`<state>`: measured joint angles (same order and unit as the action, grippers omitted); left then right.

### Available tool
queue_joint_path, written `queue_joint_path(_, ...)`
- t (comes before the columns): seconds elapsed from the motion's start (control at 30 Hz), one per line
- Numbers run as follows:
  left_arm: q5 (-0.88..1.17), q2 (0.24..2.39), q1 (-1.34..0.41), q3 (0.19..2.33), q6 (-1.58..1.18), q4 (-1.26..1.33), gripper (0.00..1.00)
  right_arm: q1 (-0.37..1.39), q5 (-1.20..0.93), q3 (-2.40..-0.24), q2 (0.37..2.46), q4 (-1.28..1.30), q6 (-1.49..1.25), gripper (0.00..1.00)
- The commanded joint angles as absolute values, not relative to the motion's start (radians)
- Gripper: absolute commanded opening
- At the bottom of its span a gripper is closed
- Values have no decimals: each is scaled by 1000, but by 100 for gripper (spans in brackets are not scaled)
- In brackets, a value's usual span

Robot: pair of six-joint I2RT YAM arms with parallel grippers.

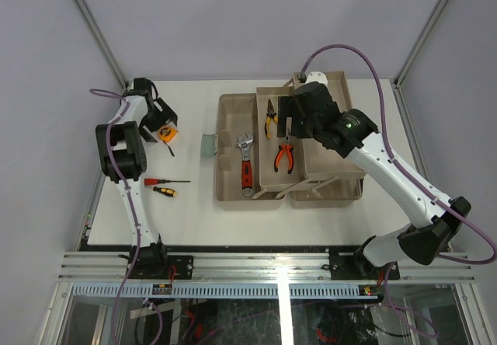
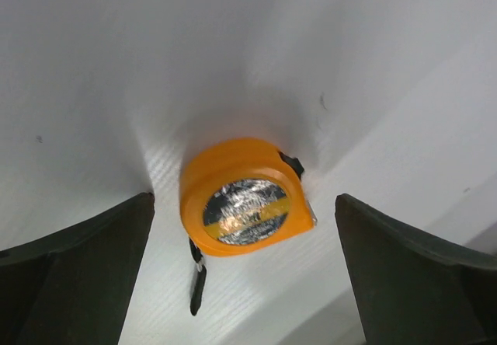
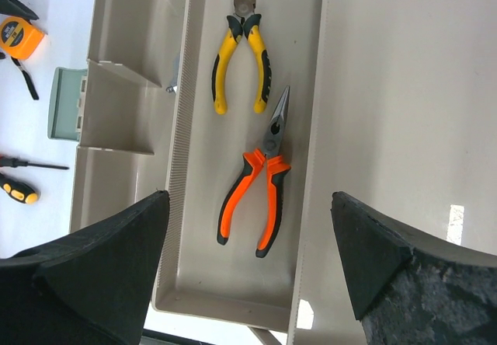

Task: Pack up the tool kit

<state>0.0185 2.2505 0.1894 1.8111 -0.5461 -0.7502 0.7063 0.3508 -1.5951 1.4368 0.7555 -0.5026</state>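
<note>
Left wrist view shows the left claw (image 2: 242, 203) spread wide and gripping nothing. One finger stands on each side of the orange tape measure (image 2: 245, 205), which lies flat on the white counter (image 2: 93, 65), its black strap trailing toward the lower edge of the frame. The fingers do not touch it. I think they stand this way so that they can close on its two sides.

In the top view the tape measure is at the upper left, well apart from the open toolbox (image 1: 229, 120) in the middle. A wrench (image 1: 246, 162) lies in the box's left compartment. Yellow pliers (image 1: 270, 120) and orange pliers (image 1: 284, 157) lie lengthwise in the narrow tray (image 1: 268, 172) beside it, probably because its long shape suits them. Two screwdrivers (image 1: 165, 182) wait on the counter at the left, not yet packed.

The right claw (image 1: 289, 116) is also released and empty, and it hovers above the pliers' tray.
</note>
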Motion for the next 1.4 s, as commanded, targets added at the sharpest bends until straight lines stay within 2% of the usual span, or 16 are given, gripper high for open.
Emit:
queue_joint_path(0.0, 27, 2291, 229, 1848, -608, -767, 100, 709, 378, -1620, 1424, 770, -527, 91)
queue_joint_path(0.33, 52, 2298, 240, 1809, -612, -800, 100, 709, 375, -1673, 1468, 785, -529, 92)
queue_joint_path(0.77, 99, 2311, 240, 1738, -604, -821, 90, 709, 371, -1660, 1470, 783, -535, 92)
queue_joint_path(1.0, 131, 2361, 237, 1758, -585, -803, 90, 708, 369, -1631, 1454, 782, -555, 92)
queue_joint_path(1.17, 153, 2390, 217, 1792, -573, -791, 95, 709, 363, -1620, 1450, 783, -566, 92)
queue_joint_path(1.37, 141, 2404, 196, 1795, -571, -789, 94, 709, 367, -1609, 1441, 789, -578, 92)
